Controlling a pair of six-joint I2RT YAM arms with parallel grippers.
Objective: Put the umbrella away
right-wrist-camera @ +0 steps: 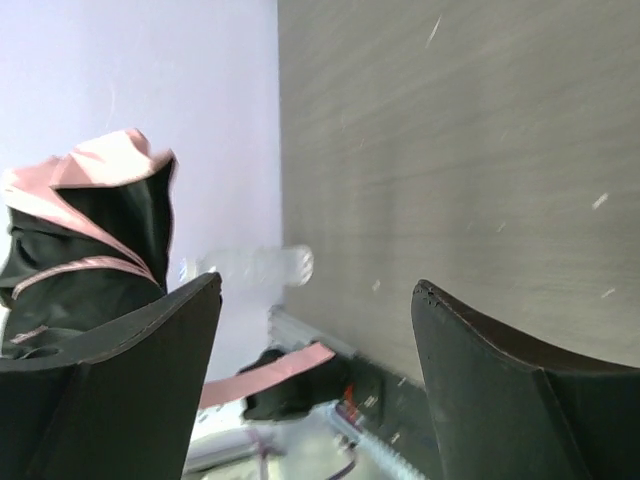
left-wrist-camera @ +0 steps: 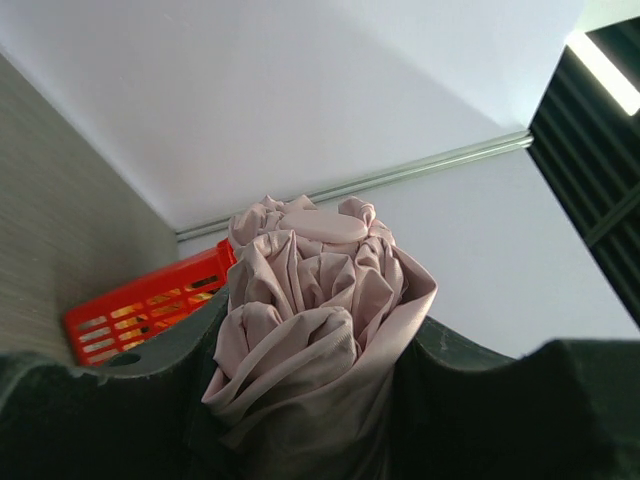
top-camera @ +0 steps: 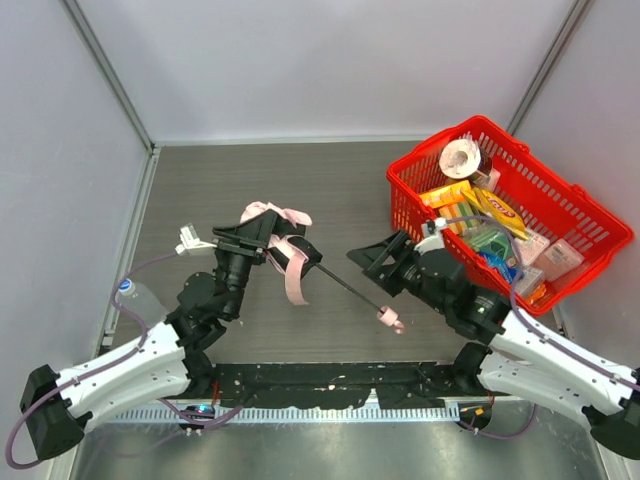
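Two arms over a grey worktop (top-camera: 340, 190): my left gripper (top-camera: 258, 238) is clamped on a pale pink umbrella (left-wrist-camera: 320, 290), and my right gripper (right-wrist-camera: 316, 283) is spread wide and empty.

Nearest, my two bases sit on a black strip (top-camera: 330, 385) along the worktop's near edge. Just beyond it is the umbrella's small pink handle (top-camera: 391, 320); I cannot tell whether it touches the surface. From it the thin black shaft (top-camera: 345, 288) slants away to the left, up to the bunched canopy (top-camera: 268, 212) squeezed between my left gripper's fingers. My right gripper sits just right of the shaft, with nothing between its fingers. A clear plastic bottle (top-camera: 135, 293) stands at the left edge. The worktop is matte grey with a fine wood grain. In the far right corner stands a red mesh basket (top-camera: 408, 210) packed with packets. Plain white walls (top-camera: 300, 60) close three sides, with metal posts (top-camera: 110, 70) in the corners.
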